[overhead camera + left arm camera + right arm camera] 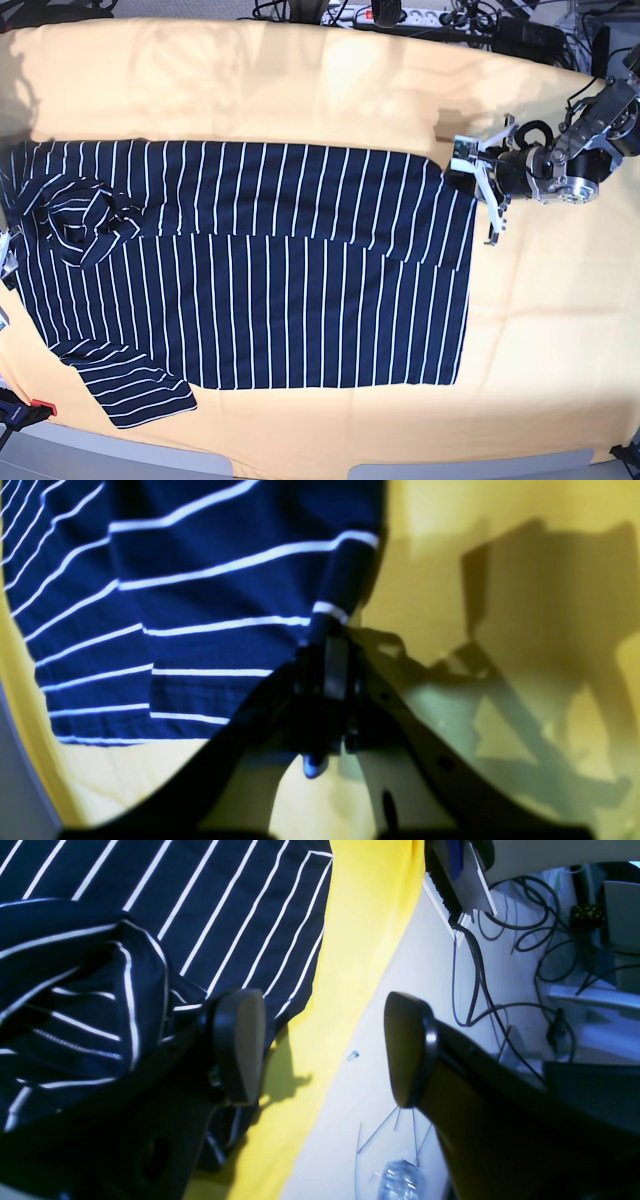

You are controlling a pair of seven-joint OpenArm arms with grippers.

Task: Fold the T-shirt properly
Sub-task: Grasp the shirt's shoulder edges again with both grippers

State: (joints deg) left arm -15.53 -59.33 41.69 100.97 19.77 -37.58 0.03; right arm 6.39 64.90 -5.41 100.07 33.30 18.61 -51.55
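Left wrist view: the left hand (332,645) appears clamped on a corner of the T-shirt (200,605), though blur leaves the exact bite uncertain. In the base view that corner sits at the far hem, where one side is already folded over the body. The right hand (325,1047) stands apart, holding nothing, beside the bunched collar end at the counter (300,90) edge. The T-shirt lies flat across the yellow counter, one sleeve (130,385) still spread at the near side. Recommendation: carry the pinched corner low and straight, keep stripes parallel, and release only once the edges align.
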